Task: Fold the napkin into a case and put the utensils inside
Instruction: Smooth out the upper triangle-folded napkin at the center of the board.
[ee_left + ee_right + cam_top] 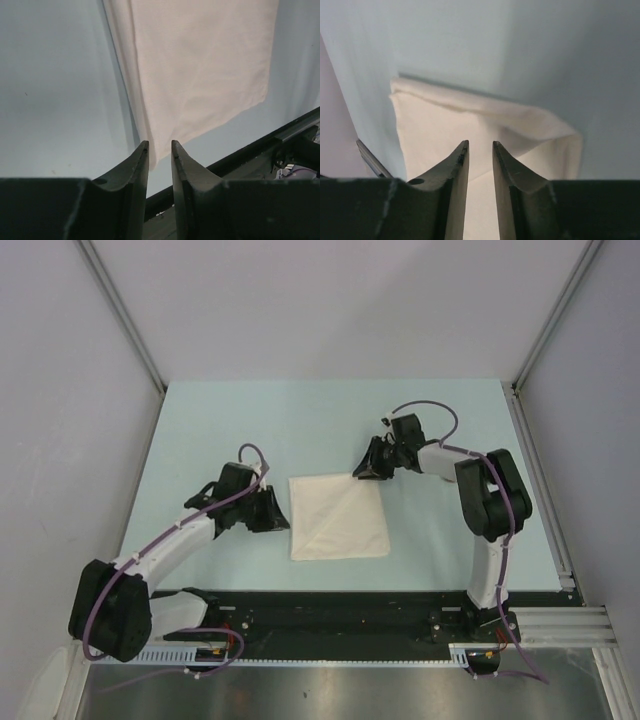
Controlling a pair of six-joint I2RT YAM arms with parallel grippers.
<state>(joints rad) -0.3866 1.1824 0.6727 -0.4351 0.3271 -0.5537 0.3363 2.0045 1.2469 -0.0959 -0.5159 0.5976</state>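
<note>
The white napkin (pixel 338 517) lies on the pale table as a folded square with a diagonal crease across it. My left gripper (pixel 280 516) sits at its left edge, a little above the table. In the left wrist view the napkin (pixel 200 65) stretches away ahead, and the left gripper (pixel 159 145) is open by a narrow gap with one napkin corner just past the tips. My right gripper (pixel 360 472) hovers at the napkin's far right corner. In the right wrist view the right gripper (pixel 480 143) stands slightly open over a puffed upper layer of napkin (pixel 435 120), gripping nothing. The utensils are out of view.
A black rail (pixel 350 605) runs along the near table edge between the arm bases. Grey walls with metal frame posts (pixel 120 315) close in the table (pixel 300 420) on three sides. A thin dark bar (pixel 371 159) of unclear kind shows at the right wrist view's left edge.
</note>
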